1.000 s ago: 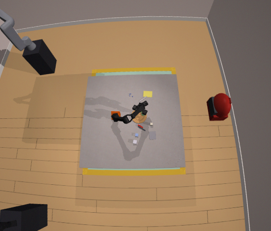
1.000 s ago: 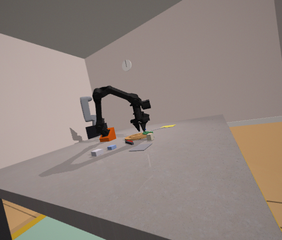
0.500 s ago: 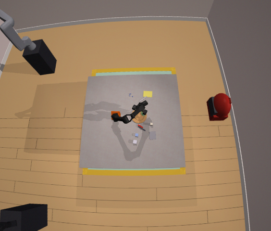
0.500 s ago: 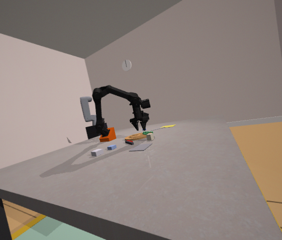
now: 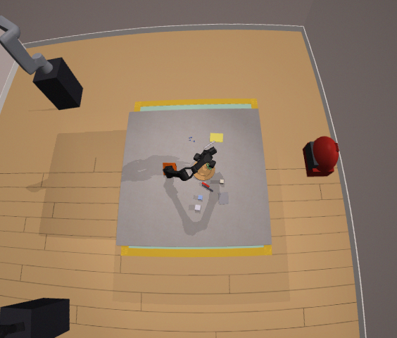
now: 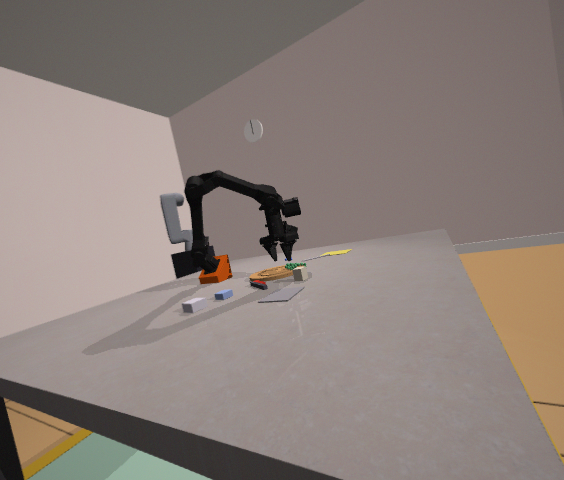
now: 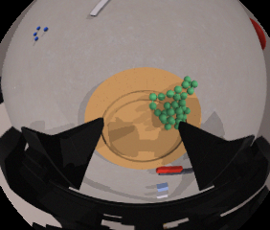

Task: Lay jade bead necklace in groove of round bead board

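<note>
The pincer (image 6: 279,258) (image 7: 142,123) is spread wide above the round bead board (image 5: 208,176) (image 6: 262,274) (image 7: 142,77), nothing caught in it. From where I stand, one green bead necklace (image 5: 209,166) (image 6: 295,266) (image 7: 172,110) lies bunched on the board, near one fingertip and mostly off the groove (image 7: 142,160); its straggling tail points away from the pincer, out toward the board's rim. Beyond the board sit one red-and-black tool (image 5: 205,186) (image 6: 258,284) (image 7: 169,170), three small blocks and four blue pins (image 5: 191,139) (image 7: 38,34), all well inside the edges of the grey table (image 5: 148,218) (image 6: 375,335) (image 7: 140,43), with bare stretches between.
</note>
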Available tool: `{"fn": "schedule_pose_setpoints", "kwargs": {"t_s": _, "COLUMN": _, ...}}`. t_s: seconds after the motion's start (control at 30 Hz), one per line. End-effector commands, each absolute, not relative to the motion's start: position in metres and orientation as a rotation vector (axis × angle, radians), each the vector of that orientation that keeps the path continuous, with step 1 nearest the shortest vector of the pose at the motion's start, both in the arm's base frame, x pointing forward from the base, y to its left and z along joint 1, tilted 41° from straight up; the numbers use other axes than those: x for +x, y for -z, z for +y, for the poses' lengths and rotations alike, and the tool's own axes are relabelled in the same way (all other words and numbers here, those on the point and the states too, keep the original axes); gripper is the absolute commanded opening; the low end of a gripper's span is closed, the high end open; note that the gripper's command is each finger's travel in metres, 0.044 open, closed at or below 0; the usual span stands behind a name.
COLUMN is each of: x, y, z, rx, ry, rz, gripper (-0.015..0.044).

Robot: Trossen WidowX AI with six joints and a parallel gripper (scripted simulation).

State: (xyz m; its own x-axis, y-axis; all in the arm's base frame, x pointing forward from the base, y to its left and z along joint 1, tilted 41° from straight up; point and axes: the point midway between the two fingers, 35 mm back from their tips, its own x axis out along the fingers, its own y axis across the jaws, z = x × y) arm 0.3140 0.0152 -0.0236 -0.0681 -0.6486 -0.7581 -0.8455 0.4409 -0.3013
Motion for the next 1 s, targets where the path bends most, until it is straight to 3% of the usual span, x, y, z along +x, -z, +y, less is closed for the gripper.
{"fn": "schedule_pose_setpoints", "kwargs": {"t_s": 0.0, "x": 0.316, "y": 0.023, "z": 0.016, "rx": -1.274, "ry": -0.270, "rz": 1.785, "gripper": 0.0440}}
{"fn": "schedule_pose_setpoints", "kwargs": {"t_s": 0.7, "x": 0.316, "y": 0.023, "z": 0.016, "rx": -1.274, "ry": -0.270, "rz": 1.785, "gripper": 0.0440}}
{"fn": "schedule_pose_setpoints", "kwargs": {"t_s": 0.97, "x": 0.365, "y": 0.017, "z": 0.021, "rx": -0.950, "ry": 0.128, "rz": 1.718, "gripper": 0.0250}}
